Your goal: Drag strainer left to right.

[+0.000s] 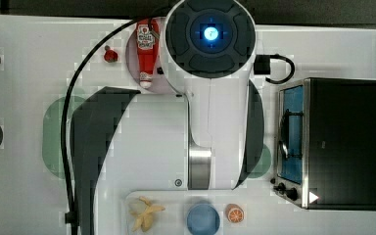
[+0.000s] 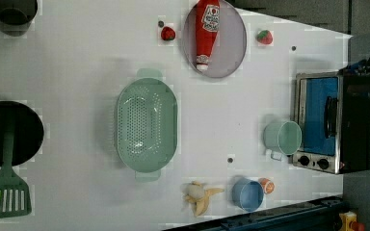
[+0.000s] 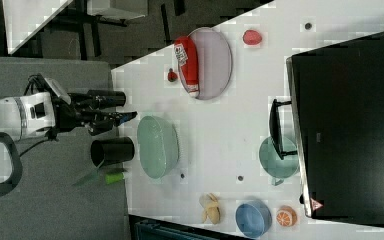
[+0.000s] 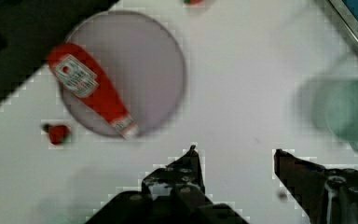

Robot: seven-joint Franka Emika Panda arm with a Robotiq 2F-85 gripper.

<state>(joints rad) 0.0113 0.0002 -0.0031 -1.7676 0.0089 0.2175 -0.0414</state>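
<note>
The strainer [image 2: 147,126] is a pale mint-green oblong colander with small holes. It sits on the white table, left of centre in the left view. The top view has the arm covering most of the strainer [image 1: 54,132]; only its left end shows. In the right view my gripper [image 3: 130,106] reaches in from the right view's left, close to the upper end of the strainer [image 3: 157,146] and apart from it. In the wrist view my gripper [image 4: 237,156] is open, with bare table between the fingers [image 4: 193,161].
A ketchup bottle [image 2: 207,29] lies on a grey plate [image 2: 233,45] between two strawberries [image 2: 168,33]. A green mug [image 2: 283,138] stands by the toaster oven [image 2: 332,122]. A banana [image 2: 200,195], blue bowl [image 2: 247,194] and orange slice [image 2: 266,185] line one edge. A black holder [image 2: 9,132] and spatula [image 2: 5,192] are at the left view's left.
</note>
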